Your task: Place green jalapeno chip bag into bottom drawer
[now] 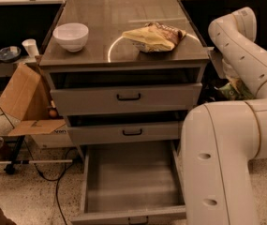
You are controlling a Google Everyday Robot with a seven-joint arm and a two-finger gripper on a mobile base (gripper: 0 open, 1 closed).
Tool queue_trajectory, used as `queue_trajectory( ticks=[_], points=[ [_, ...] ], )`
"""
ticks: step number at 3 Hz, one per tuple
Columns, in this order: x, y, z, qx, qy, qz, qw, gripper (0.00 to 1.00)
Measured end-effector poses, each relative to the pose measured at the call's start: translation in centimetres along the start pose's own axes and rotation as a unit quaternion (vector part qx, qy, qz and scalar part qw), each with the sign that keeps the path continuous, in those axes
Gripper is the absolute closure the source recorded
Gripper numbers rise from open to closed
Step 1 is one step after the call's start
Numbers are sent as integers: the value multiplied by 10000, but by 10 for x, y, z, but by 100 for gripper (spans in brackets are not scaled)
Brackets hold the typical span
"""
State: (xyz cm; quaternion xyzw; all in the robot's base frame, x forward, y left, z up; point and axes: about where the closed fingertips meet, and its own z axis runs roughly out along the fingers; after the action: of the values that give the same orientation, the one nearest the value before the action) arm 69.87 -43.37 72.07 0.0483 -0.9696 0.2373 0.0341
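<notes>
Presently, in the room:

- Grey metal cabinet [123, 18], three drawers, flat steel top.
- Bottom drawer [130, 182]: pulled well out, its wide grey floor bare.
- Two shallower drawers above it, each with a black handle: top drawer [128, 97], middle drawer [132, 132].
- White bowl [70, 35]: upright, on the cabinet top towards the left.
- Tan-yellow and brown chip bag [154, 36]: lying crumpled on the cabinet top towards the right, well apart from the bowl.
- Robot arm [226, 149]: thick white links, rising in the right foreground and bending back down beside the cabinet's right side.
- Gripper [227, 78]: low in the dark gap to the right of the cabinet, mostly hidden behind the arm; it has hold of the green jalapeno chip bag, though I cannot tell how wide it stands.
- Green jalapeno chip bag [231, 91]: a patch of it shows at the gripper, outside the cabinet and level with the top drawer.
- Cardboard box [20, 95]: flaps open, on the floor left of the cabinet.
</notes>
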Motion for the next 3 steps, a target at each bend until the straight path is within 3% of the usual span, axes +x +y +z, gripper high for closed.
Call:
queue_trajectory(
  ticks=[1,2,3],
  points=[
    [26,15,19,44,384,12,9993,100],
    [26,16,19,44,384,12,9993,100],
    [34,16,36,-149,455,-72,9988,100]
  ],
)
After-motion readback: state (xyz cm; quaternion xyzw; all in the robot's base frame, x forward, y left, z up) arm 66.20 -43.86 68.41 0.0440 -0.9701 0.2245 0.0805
